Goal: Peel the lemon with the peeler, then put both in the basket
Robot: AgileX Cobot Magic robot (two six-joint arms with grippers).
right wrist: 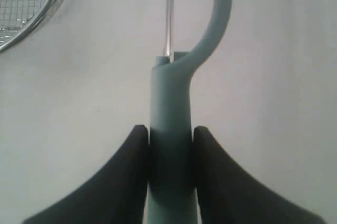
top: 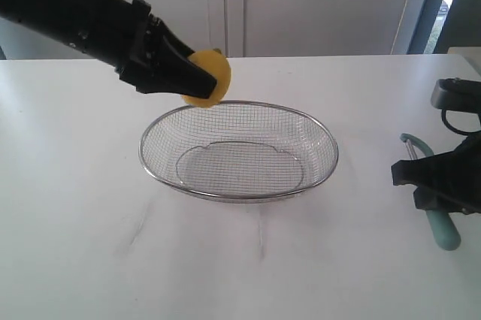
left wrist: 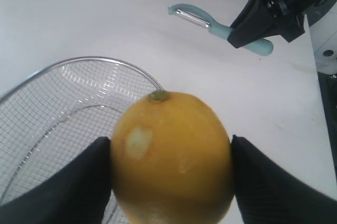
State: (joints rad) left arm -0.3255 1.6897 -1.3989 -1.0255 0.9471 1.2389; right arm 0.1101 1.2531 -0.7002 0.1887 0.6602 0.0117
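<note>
Left gripper (left wrist: 171, 179) had its jaws clamped on the lemon (top: 213, 75), one pad on each side. Pale patch of light on the skin, near the nub, in the left wrist view. The lemon hung over the basket's (top: 239, 197) far-left rim, upper-centre of the exterior frame, clear of the wire, with air below it. The basket sat mid-frame with nothing in it, open top unobstructed.

Right gripper (right wrist: 171, 153) was at the right edge of the exterior frame, jaws closed narrow on the peeler (left wrist: 221, 28) handle, touching both sides. The blade loop pointed toward the top of the frame. The peeler was lifted clear of the table (top: 90, 260).

A wide bare strip of table lay between the basket's right rim and the peeler. The lower and left table area was open. The arms were well apart.
</note>
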